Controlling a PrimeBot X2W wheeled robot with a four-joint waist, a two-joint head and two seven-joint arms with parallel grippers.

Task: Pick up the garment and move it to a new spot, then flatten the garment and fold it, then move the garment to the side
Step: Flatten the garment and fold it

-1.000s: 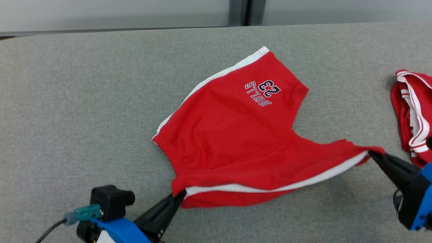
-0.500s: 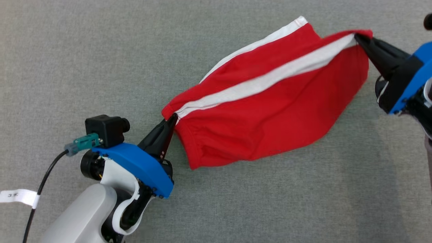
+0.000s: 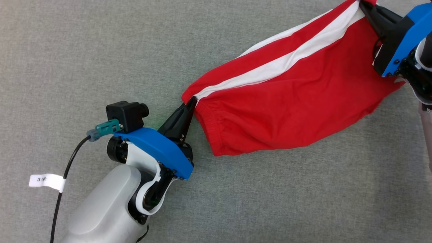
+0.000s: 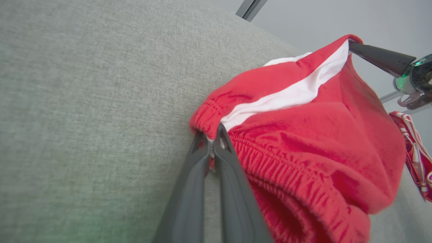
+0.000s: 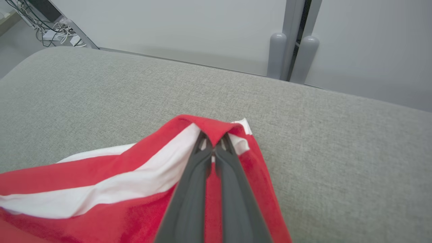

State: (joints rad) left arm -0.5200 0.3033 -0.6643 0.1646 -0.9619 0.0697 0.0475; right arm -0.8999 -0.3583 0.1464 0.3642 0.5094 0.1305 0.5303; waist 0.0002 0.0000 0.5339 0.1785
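On a grey woven surface (image 3: pixel 101 50), one red garment (image 3: pixel 287 111) is listed: a pair of shorts with a white side stripe (image 3: pixel 303 54) and a gathered elastic waistband (image 4: pixel 270 162). It is held stretched between the two grippers and sags beneath the stripe; whether its lowest fold touches the surface cannot be told. The left gripper (image 3: pixel 193 100) is pressed together on the waistband corner where the stripe ends. The right gripper (image 3: pixel 361 3) is pinched on the opposite corner, at the leg hem, in the upper right of the head view. The left arm is noted with a pale forearm (image 3: pixel 101 209), a blue wrist bracket (image 3: pixel 155 148), a black camera (image 3: pixel 126 113) and a black cable (image 3: pixel 62 202) carrying a white label (image 3: pixel 45 180). Behind the far edge (image 5: pixel 189 62) of the surface, pale grey wall panels (image 5: pixel 168 27) are seen, divided by a dark gap between two rounded posts (image 5: pixel 276 55); loose wires (image 5: pixel 50 28) are bundled at the far left corner. A second red-and-white garment (image 4: pixel 415 148) is lying folded on the surface, apart from the held one, on the right gripper's side. Open grey surface is seen to the left of, beyond and nearer than the held garment in the head view.
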